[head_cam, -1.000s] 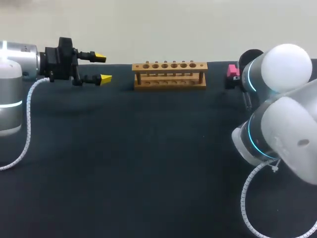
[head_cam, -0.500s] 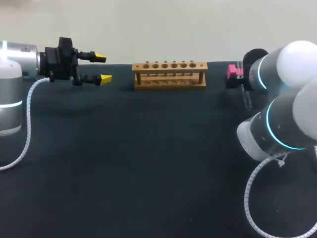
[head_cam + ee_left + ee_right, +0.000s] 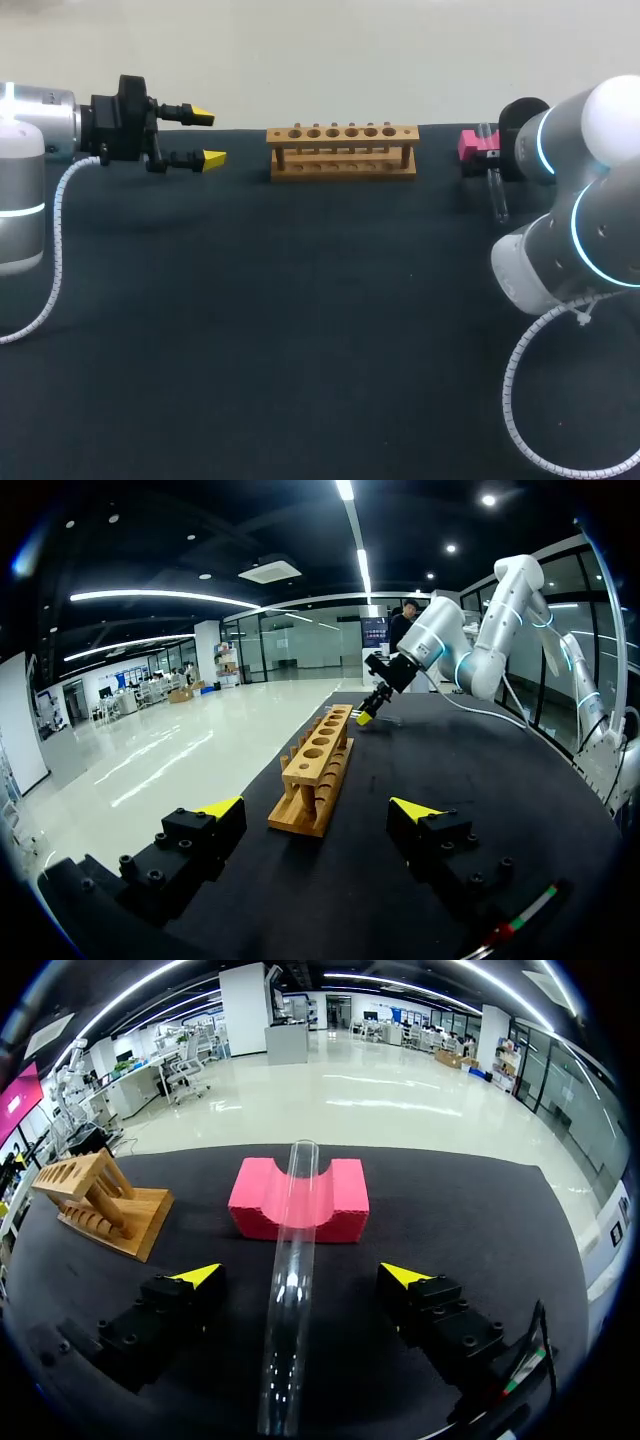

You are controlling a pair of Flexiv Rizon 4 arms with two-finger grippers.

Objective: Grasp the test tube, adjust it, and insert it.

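A clear glass test tube [image 3: 290,1280] lies with its open end propped in the groove of a pink foam block [image 3: 340,1200] and its other end on the black table. My right gripper [image 3: 302,1275] is open, one yellow-tipped finger on each side of the tube, neither touching it. In the head view the test tube [image 3: 496,195] and pink block [image 3: 469,144] lie at the far right, beside my right arm [image 3: 575,230]. The wooden rack [image 3: 342,150] with a row of holes stands at the back middle. My left gripper [image 3: 206,137] hangs open to the rack's left, its fingers pointing at the rack [image 3: 318,765].
The black table [image 3: 300,330] stretches wide in front of the rack. My right arm's white cable [image 3: 530,400] loops over the front right corner. The left arm's cable [image 3: 50,260] hangs at the left edge.
My right arm has swung toward the right edge of the head view, uncovering the test tube and more of the pink block. The left arm has stayed put.
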